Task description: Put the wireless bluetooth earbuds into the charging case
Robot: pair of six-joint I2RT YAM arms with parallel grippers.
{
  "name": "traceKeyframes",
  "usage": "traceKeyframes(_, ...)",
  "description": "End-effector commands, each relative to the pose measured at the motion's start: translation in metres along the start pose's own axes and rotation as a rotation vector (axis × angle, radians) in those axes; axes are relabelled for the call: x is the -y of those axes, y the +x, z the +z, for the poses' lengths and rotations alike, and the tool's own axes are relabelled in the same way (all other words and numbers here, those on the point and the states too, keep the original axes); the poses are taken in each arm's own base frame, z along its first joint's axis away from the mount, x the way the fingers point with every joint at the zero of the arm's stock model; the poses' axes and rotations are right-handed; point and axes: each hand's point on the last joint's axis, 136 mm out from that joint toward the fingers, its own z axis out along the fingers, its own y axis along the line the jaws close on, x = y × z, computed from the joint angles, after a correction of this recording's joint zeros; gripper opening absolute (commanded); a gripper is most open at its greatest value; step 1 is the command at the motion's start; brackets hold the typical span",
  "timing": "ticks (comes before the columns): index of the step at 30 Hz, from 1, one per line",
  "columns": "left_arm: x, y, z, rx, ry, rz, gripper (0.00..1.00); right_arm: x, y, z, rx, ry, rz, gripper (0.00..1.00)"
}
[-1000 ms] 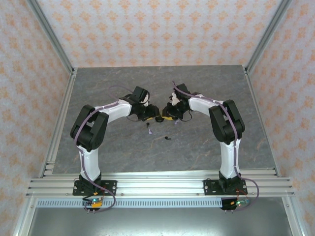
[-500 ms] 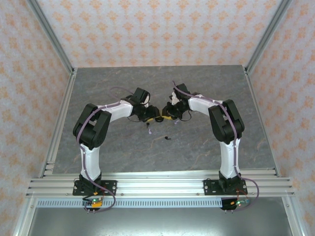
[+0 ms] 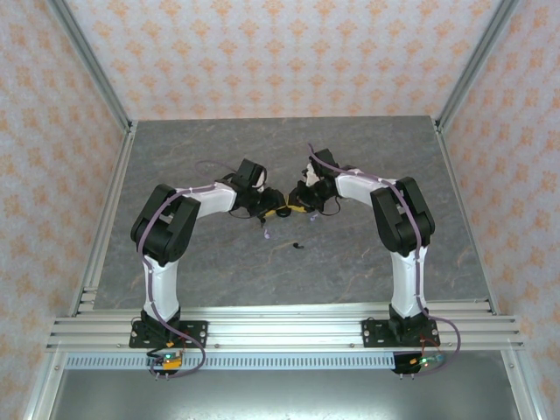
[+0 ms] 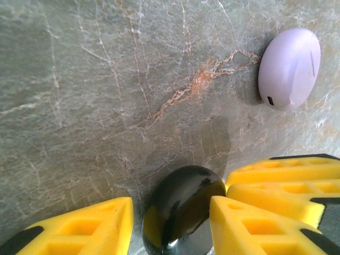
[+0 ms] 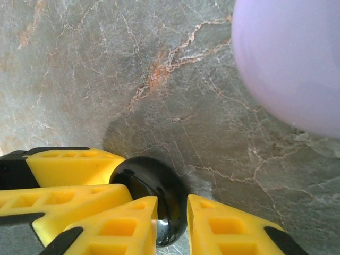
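Observation:
A glossy black charging case (image 4: 183, 207) lies on the grey stone table between both grippers at mid-table. My left gripper (image 4: 171, 212) straddles it: the right-hand finger touches it, and a thin gap shows at the left-hand finger (image 4: 95, 226). My right gripper (image 5: 172, 204) is shut on the case's (image 5: 159, 186) rim from the opposite side. In the top view the two grippers (image 3: 278, 211) (image 3: 296, 210) meet tip to tip. A pale lilac earbud (image 3: 265, 229) and a black earbud (image 3: 297, 245) lie loose on the table just in front of them.
A pale lilac oval case (image 4: 289, 69) lies closed on the table just beyond the black one, looming large at the upper right of the right wrist view (image 5: 292, 58). Aluminium frame rails (image 3: 105, 219) border the table on both sides.
The left arm's elbow has shifted a little to the right and its jaws have narrowed round the black case. The right arm has stayed still.

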Motion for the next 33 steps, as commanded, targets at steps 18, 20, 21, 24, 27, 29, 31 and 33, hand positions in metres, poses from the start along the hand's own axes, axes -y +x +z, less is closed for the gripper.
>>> traceKeyframes(18, 0.027, -0.001, 0.004, 0.051, 0.146, -0.1, 0.37, 0.007, 0.014, 0.003, -0.012, -0.018, 0.057, 0.17)
traceKeyframes(20, 0.03, -0.002, 0.003, 0.057, 0.162, -0.102, 0.36, 0.006, 0.015, 0.003, -0.015, -0.02, 0.058, 0.16)
traceKeyframes(21, 0.032, -0.003, 0.002, 0.059, 0.169, -0.105, 0.36, 0.006, 0.016, 0.003, -0.016, -0.023, 0.061, 0.16)
traceKeyframes(24, 0.036, -0.004, 0.001, 0.064, 0.187, -0.11, 0.35, 0.005, 0.016, 0.001, -0.015, -0.029, 0.061, 0.15)
traceKeyframes(27, 0.039, -0.005, -0.001, 0.067, 0.197, -0.107, 0.35, 0.008, 0.016, 0.002, -0.012, -0.018, 0.068, 0.15)
traceKeyframes(29, 0.039, -0.005, -0.001, 0.064, 0.193, -0.104, 0.36, 0.009, 0.016, 0.003, -0.011, -0.011, 0.074, 0.15)
traceKeyframes(31, 0.038, -0.005, -0.001, 0.063, 0.19, -0.102, 0.36, 0.011, 0.016, 0.004, -0.012, -0.006, 0.082, 0.15)
traceKeyframes(33, 0.038, -0.004, -0.001, 0.063, 0.192, -0.099, 0.36, 0.012, 0.017, 0.004, -0.013, -0.007, 0.088, 0.15)
